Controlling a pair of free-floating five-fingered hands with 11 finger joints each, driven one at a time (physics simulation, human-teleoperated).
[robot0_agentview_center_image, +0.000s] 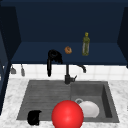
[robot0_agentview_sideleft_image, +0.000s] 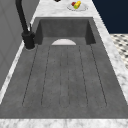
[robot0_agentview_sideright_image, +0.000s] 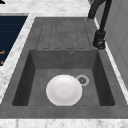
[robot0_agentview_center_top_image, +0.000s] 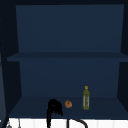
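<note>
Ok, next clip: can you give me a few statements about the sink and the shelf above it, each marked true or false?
1. The white plate lies in the sink basin. True.
2. The bottle lies on its side on the shelf. False: it stands upright.
3. A small brown round item sits between the right hand and the bottle. True.
4. The left hand is up at the shelf. False: it is low, at the sink's front left corner.

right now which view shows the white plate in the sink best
The right side view: the white plate lies whole on the basin floor beside the drain. In the front view a red ball covers its left part; the left side view shows just its top edge.
</note>
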